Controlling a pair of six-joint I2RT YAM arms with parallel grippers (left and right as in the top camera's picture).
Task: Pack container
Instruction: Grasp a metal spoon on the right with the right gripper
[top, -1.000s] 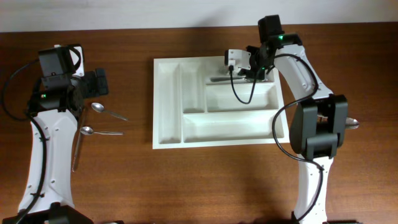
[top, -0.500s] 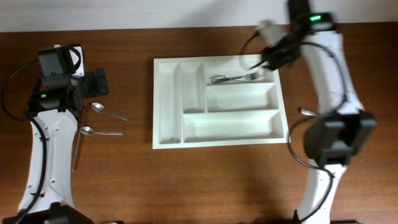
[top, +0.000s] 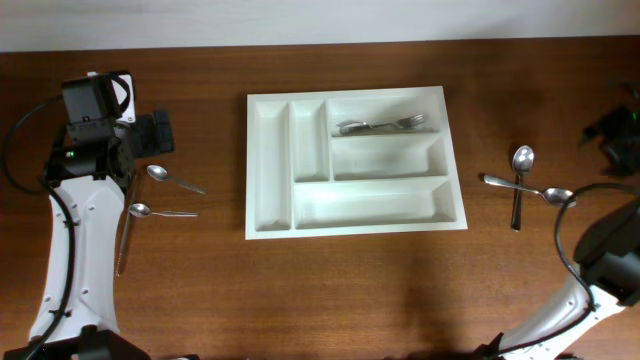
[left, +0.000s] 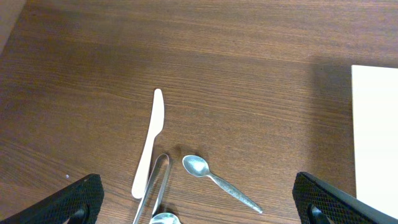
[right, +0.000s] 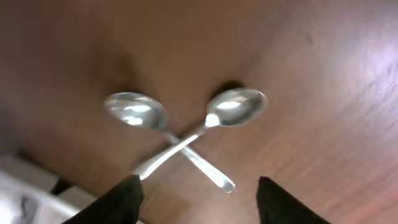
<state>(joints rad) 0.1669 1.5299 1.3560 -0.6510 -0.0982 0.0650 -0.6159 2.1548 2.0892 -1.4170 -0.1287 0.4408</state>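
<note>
Tray (top: 350, 228) mid-table, forks (top: 385, 125) in its top slot. Right gripper (right: 202, 199) wide, empty, over crossed spoons (right: 180, 140): grab one handle clear of the crossing, lift straight. Left gripper (left: 202, 202) wide, empty

1. We find bare table (top: 340, 290) all along the container's (top: 350, 227) near side, plus a strip at each end.
2. Left strip: two spoons (top: 172, 179) and a white knife (left: 149, 143) lie close together (what look like tongs (left: 157, 186) just beside them).
3. Right strip: crossed spoons (right: 180, 134), touching.
4. Inside, forks (top: 385, 125) fill the far crosswise compartment; the other four show bare floor.
</note>
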